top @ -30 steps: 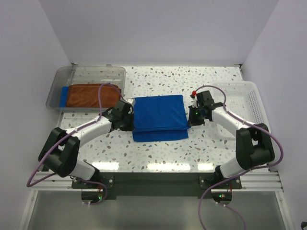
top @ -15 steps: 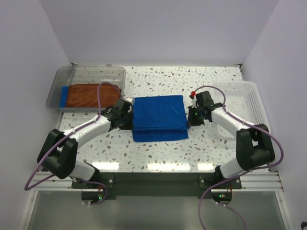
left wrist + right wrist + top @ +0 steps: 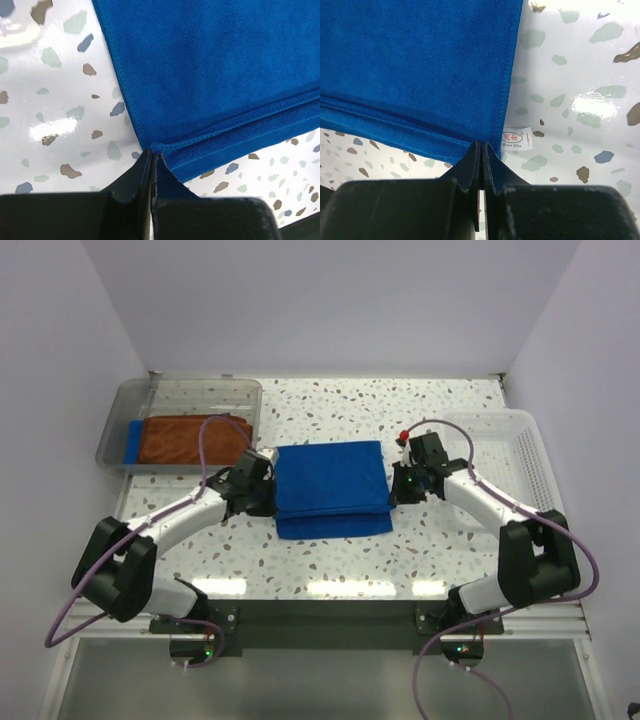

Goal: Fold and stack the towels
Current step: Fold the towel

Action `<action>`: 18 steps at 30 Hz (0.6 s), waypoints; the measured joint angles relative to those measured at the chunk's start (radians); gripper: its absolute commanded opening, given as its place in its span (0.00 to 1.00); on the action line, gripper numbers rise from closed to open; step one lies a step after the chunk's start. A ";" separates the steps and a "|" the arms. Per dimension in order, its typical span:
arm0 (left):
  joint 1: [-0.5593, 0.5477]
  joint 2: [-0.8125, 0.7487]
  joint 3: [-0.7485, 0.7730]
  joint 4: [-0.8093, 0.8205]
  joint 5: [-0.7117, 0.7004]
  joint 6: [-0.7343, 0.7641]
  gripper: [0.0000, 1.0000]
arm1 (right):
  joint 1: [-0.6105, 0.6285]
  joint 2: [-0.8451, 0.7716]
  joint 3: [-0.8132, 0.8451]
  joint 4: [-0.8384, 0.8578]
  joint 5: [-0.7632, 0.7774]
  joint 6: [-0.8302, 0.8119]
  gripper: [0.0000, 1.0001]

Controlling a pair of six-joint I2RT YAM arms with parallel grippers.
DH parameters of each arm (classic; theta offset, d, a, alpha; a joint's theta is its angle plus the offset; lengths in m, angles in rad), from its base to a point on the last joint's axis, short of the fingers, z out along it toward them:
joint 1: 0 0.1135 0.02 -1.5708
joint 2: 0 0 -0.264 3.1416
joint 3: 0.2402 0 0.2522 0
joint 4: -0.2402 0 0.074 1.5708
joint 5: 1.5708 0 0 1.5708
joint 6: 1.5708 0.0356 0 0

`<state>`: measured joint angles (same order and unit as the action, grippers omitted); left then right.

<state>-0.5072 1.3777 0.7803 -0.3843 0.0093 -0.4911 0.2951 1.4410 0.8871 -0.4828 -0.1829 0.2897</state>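
Observation:
A bright blue towel (image 3: pixel 333 488) lies folded in the middle of the table, its upper layer stopping short of the lower layer's near edge. My left gripper (image 3: pixel 272 496) is shut at the towel's left side, its tips pinching the upper layer's near corner (image 3: pixel 151 150). My right gripper (image 3: pixel 396 488) is shut on the matching right corner (image 3: pixel 481 145), beside a small white label (image 3: pixel 516 138). A rust-brown towel (image 3: pixel 190 438) lies folded in the tray, with a strip of another blue towel (image 3: pixel 134 440) showing at its left.
The clear plastic tray (image 3: pixel 236 390) stands at the back left. A white mesh basket (image 3: pixel 520 455) stands at the right edge, just behind my right arm. White walls close in the table on three sides.
Both arms have shifted slightly, the left elbow swinging outward, and the grippers crept a little toward the near side. Both stay shut on the towel's corners.

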 measured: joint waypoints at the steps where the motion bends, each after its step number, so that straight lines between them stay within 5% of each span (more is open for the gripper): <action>1: 0.000 0.007 -0.012 0.009 0.005 0.000 0.00 | 0.002 0.009 -0.006 0.003 -0.002 0.002 0.00; 10: -0.005 0.066 -0.080 0.082 0.039 -0.014 0.00 | 0.007 0.132 -0.035 0.043 -0.017 0.008 0.00; 13: -0.007 0.065 -0.096 0.100 0.042 -0.019 0.11 | 0.011 0.140 -0.035 0.050 -0.017 0.008 0.02; 18: -0.006 0.026 -0.126 0.087 0.038 -0.024 0.40 | 0.016 0.134 -0.043 0.046 0.010 0.005 0.25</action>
<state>-0.5137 1.4033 0.6544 -0.2974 0.0475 -0.5152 0.3115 1.5753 0.8436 -0.4370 -0.1734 0.2943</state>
